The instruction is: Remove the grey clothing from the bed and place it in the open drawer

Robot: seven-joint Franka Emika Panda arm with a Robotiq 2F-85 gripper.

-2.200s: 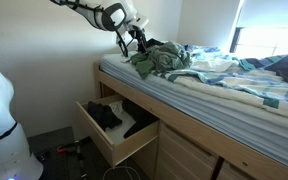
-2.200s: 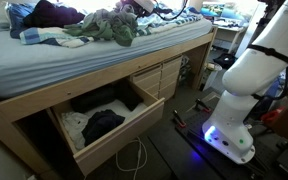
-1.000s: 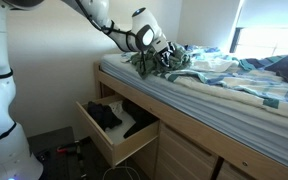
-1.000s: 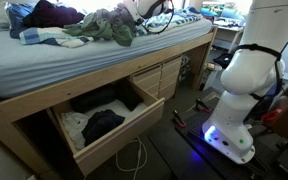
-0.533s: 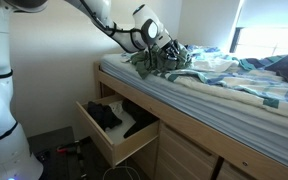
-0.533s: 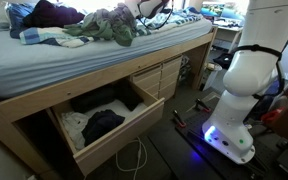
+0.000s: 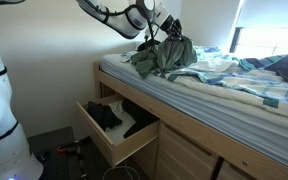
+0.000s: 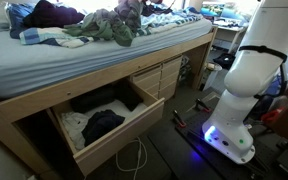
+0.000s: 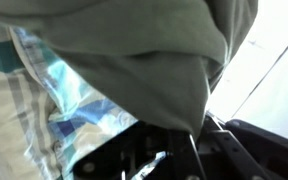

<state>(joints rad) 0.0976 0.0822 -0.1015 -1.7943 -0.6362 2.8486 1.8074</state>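
One bed [image 7: 189, 128], one drawer [image 7: 115, 150], one grey garment [image 7: 170, 55].

The bed [image 7: 229, 95] and, at 7 o'clock, the drawer [image 7: 109, 141] are shared in both exterior views; grey clothing [image 9: 134, 50] is seen closely in the wrist view.

Arm [image 7: 109, 14] stretched across high, tool [image 7: 166, 33] tilted well to the side, jaws clamped

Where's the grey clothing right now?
In an exterior view the grey clothing is bunched on the bed near its end, one part hanging from the tool, above the open drawer.
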